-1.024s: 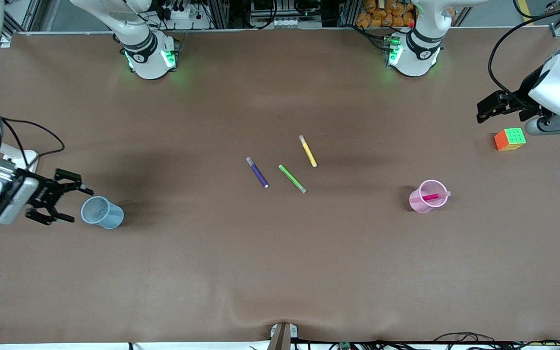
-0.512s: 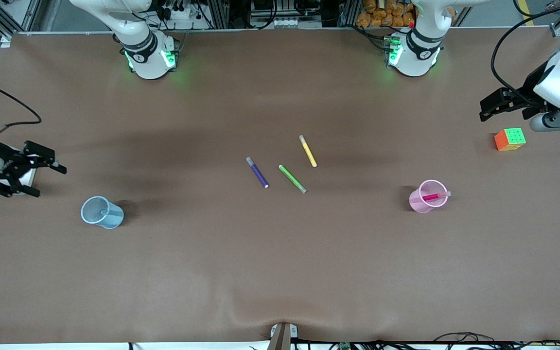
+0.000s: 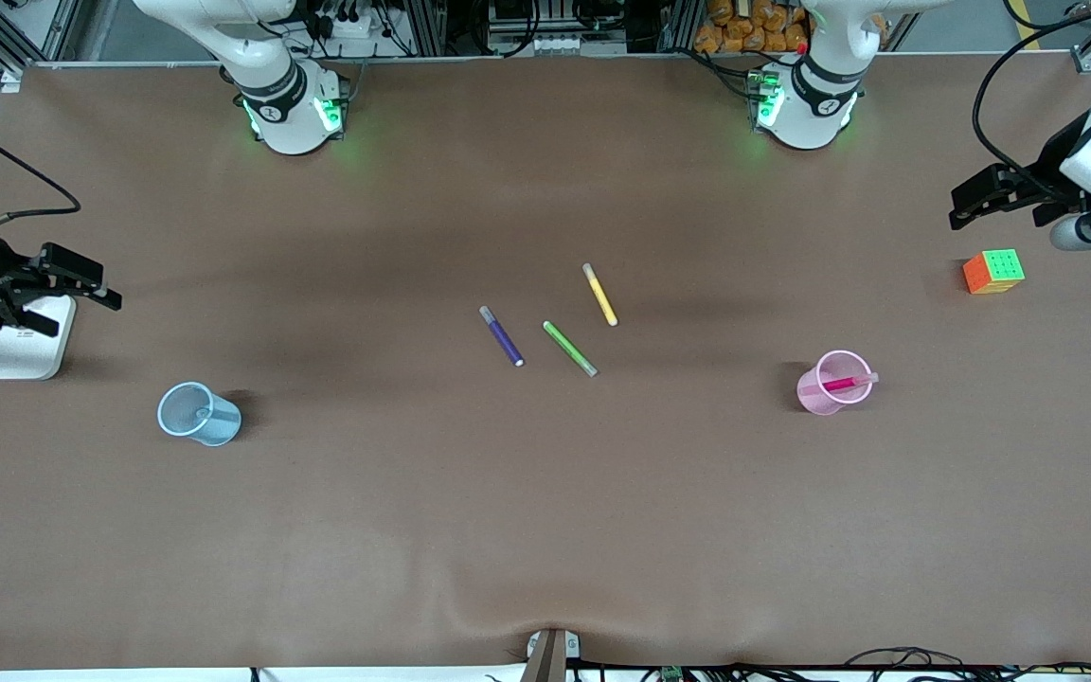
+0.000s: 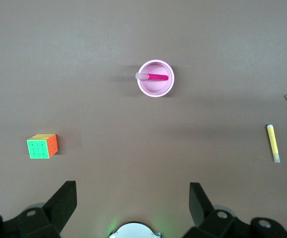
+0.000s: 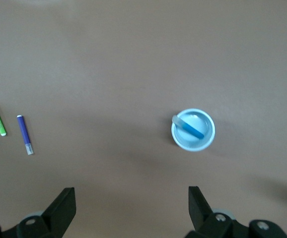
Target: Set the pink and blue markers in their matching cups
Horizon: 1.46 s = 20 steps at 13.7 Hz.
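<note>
The light blue cup [image 3: 197,414] stands toward the right arm's end of the table. The right wrist view shows the blue marker [image 5: 189,127] leaning inside this cup [image 5: 206,140]. The light pink cup [image 3: 833,382] stands toward the left arm's end and holds the pink marker [image 3: 841,384]. The left wrist view shows the same cup [image 4: 156,91] and marker [image 4: 156,77]. My right gripper [image 3: 86,315] [image 5: 131,191] is open and empty, raised at the table's end, apart from the blue cup. My left gripper [image 3: 955,210] [image 4: 132,187] is open and empty, raised at its own end.
A dark purple pen [image 3: 502,335], a green pen [image 3: 569,348] and a yellow pen [image 3: 599,295] lie mid-table. A colour cube [image 3: 993,271] sits below the left gripper. A flat white stand base lies under the right gripper.
My right gripper has drawn back from beside the blue cup toward the table's end and toward the bases. My left gripper has shifted slightly outward. Cups and markers have not moved.
</note>
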### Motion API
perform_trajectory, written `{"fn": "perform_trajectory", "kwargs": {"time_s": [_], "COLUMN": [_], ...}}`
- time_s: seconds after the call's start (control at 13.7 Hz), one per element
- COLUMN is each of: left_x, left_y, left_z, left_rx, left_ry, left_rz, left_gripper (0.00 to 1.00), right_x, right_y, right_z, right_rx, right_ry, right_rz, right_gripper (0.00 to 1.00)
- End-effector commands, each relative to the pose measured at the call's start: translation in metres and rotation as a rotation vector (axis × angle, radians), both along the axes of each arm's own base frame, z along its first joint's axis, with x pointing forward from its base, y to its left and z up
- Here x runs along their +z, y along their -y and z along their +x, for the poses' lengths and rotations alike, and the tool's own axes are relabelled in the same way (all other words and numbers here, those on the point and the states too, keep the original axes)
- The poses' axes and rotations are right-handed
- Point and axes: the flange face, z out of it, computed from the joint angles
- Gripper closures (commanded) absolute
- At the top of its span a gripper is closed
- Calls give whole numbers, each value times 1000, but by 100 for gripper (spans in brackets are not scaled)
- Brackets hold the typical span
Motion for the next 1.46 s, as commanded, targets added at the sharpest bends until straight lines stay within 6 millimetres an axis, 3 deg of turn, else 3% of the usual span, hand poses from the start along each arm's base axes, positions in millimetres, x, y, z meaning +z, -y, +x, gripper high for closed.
{"fn": "perform_trajectory", "kwargs": {"time_s": [0.0, 0.22, 0.51, 0.8, 1.02, 1.39], "left_x": [4, 4, 13, 21, 19, 18], "left_y": [0, 3, 1, 1, 2, -1], "left_z": [-19, -24, -13, -11, -10, -10], "left_rx": [-19, -35, -87, -84, -85, -75], "left_ry": [-2, -5, 16, 32, 27, 26], "left_rz": [7, 7, 12, 10, 9, 1], "left_gripper": [0, 0, 0, 0, 0, 0], "right_x": [23, 36, 57, 78, 83, 93], "right_y": [1, 2, -13, -13, -25, -23], "right_z": [-7, -14, -27, -32, -32, -28], "right_rx": [-81, -146, -272, -375, -376, -361], "right_ry": [-53, -78, -143, -172, -162, -116], "right_rz": [-44, -70, -104, -137, -194, -247], "right_gripper": [0, 0, 0, 0, 0, 0]}}
